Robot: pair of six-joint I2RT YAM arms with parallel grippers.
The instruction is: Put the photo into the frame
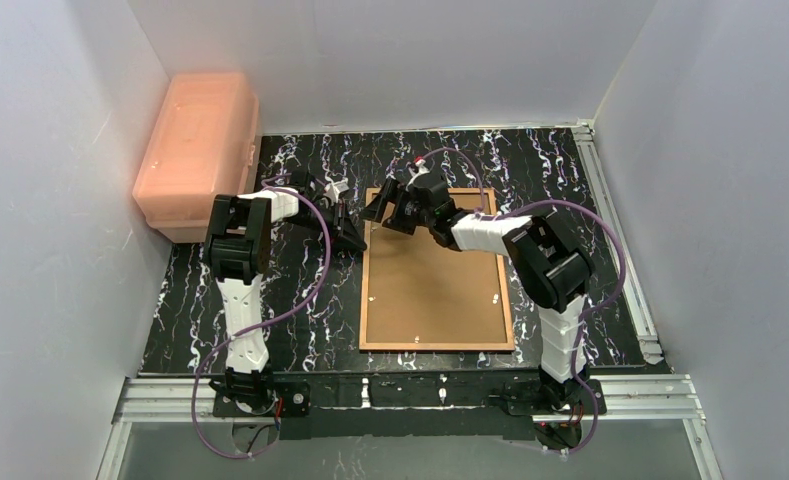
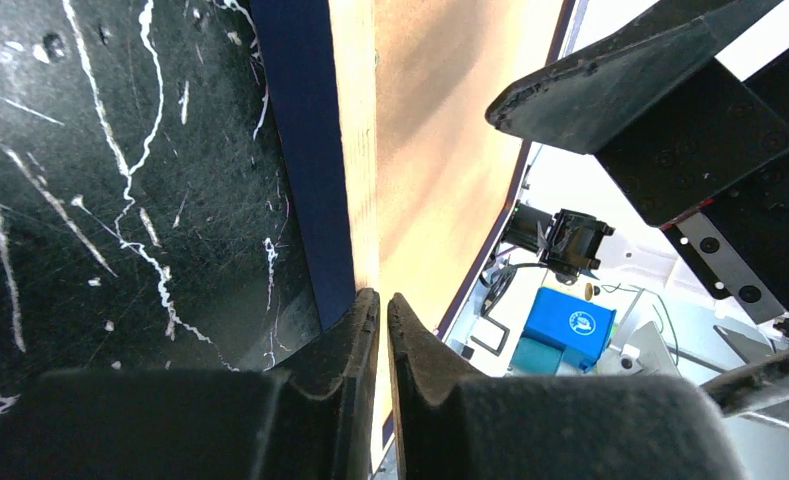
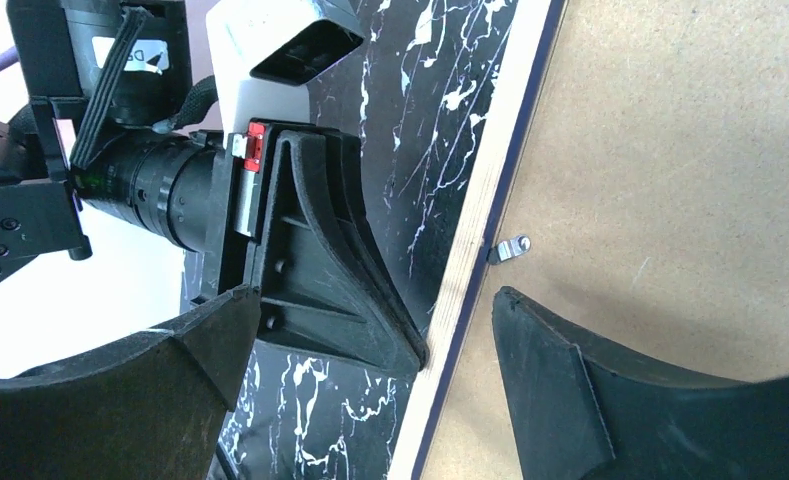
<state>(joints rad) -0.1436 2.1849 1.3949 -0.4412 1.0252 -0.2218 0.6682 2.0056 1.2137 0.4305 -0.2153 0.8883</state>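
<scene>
The frame (image 1: 436, 346) lies face down on the black marbled table, its plain brown backing board (image 1: 435, 285) facing up. The photo is hidden from every view. My left gripper (image 1: 355, 240) is shut, and its tips (image 2: 383, 297) touch the frame's light wood left edge (image 2: 355, 130) near the far corner. In the right wrist view those tips (image 3: 420, 355) press against that edge (image 3: 490, 170). My right gripper (image 1: 390, 210) hangs open over the same corner. Its jaws (image 3: 378, 295) straddle the frame's left edge, one finger over the table and one over the board (image 3: 670, 150).
A small metal retaining tab (image 3: 512, 247) sits on the board by the frame's left edge. A pink-orange plastic box (image 1: 195, 150) stands at the back left against the wall. Aluminium rails run along the right side (image 1: 615, 230) and the front (image 1: 410, 392).
</scene>
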